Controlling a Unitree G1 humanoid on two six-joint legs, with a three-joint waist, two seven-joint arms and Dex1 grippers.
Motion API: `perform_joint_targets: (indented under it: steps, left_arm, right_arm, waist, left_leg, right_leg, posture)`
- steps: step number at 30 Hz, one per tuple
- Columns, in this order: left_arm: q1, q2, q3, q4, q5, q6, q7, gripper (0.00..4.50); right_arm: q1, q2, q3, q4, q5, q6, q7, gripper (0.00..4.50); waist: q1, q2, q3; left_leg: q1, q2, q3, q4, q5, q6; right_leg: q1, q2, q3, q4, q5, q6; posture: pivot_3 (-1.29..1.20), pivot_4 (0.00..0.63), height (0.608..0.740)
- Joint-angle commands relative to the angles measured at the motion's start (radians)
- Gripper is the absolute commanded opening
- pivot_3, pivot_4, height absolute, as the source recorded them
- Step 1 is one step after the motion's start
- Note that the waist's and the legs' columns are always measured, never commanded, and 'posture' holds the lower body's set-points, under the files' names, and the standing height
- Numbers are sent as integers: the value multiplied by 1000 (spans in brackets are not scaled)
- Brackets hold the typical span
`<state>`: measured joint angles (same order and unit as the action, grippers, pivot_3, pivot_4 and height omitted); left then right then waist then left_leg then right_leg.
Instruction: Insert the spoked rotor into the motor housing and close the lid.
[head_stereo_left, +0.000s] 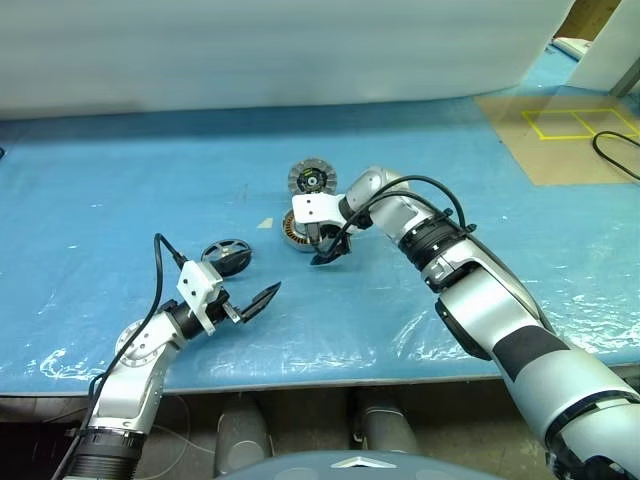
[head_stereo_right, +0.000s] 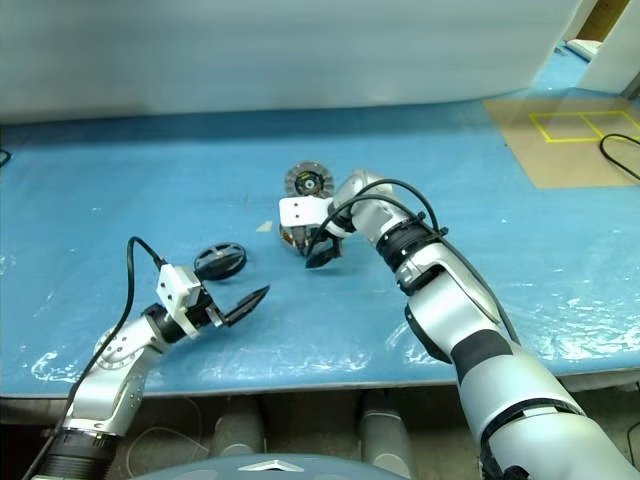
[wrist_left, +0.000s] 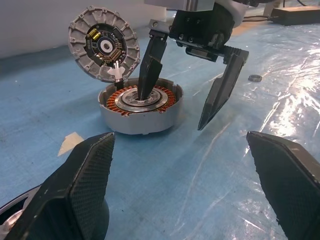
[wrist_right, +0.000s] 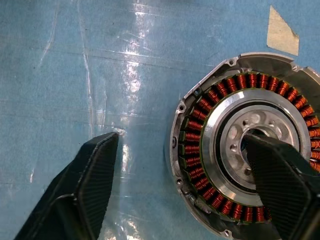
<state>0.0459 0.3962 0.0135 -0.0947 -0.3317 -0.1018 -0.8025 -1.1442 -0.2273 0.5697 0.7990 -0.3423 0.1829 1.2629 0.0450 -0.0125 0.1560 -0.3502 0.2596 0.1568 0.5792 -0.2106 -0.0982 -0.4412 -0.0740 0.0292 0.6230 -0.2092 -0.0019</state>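
motor housing (wrist_left: 140, 107) flat on blue table (head_stereo_left: 120, 180), open face up; lid (wrist_left: 104, 44) hinged upright behind. right gripper (wrist_left: 182, 107) unclenched, straddling housing wall. spoked rotor (head_stereo_left: 226, 255) left of housing. left gripper (head_stereo_left: 252, 303) spread, empty.

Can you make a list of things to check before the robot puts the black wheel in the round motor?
1. Lid swung open, standing up: ok.
2. Motor housing empty, copper windings showing: ok.
3. Spoked rotor held: not ok, it lies on the table beside the left pincer.
4. Left pincer open: ok.
5. Housing free: not ok, one finger of the right pincer sits in its centre, the other outside.
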Motion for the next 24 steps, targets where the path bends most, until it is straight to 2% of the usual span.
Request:
perform_joint_targets:
  steps: [1,4,6,14,20,22,24]
  left_arm:
    - [-5,6,5,-23,-4,-13,-2,4500]
    - [-6,7,6,-23,-4,-13,-2,4500]
    - [-6,9,8,-24,-5,-12,-3,4500]
    - [12,21,14,-37,-12,-9,-6,4500]
    - [16,20,8,-42,-12,-6,-5,4500]
    - [17,21,7,-42,-11,-5,-6,4500]
    - [18,20,5,-42,-11,-4,-6,4500]
  right_arm:
    - [27,-7,11,8,-16,10,7,2955]
    - [29,-4,2,-5,-13,12,4,1993]
    - [41,-8,2,-42,-4,23,29,1949]
    - [202,-65,45,-415,31,174,186,1949]
    - [268,-74,63,-479,9,193,158,1949]
    - [276,-70,53,-482,18,192,147,2658]
    - [278,-70,45,-482,25,192,139,3170]
  waist:
    - [0,0,0]
    - [-1,0,0]
    - [-2,0,0]
    - [-1,-1,-1]
    - [-4,-1,-1]
    - [-4,-1,-2]
    - [-4,-1,-2]
  left_leg:
    - [0,0,0,0,0,0]
    - [0,0,0,0,0,0]
    - [1,0,0,0,0,0]
    - [1,0,0,0,0,-1]
    - [4,0,0,-1,0,-1]
    - [5,0,0,-1,0,0]
    - [6,0,0,-1,0,0]
  right_leg:
    - [0,0,0,0,0,0]
    - [0,0,0,0,0,0]
    - [1,0,0,0,0,0]
    - [1,0,0,-1,0,0]
    - [3,0,0,0,0,0]
    - [4,0,1,0,0,0]
    - [4,0,1,0,0,0]
  posture:
    - [0,150,740]
    - [0,150,740]
    - [0,150,740]
    - [0,150,740]
    - [0,150,740]
    - [0,150,740]
    - [0,150,740]
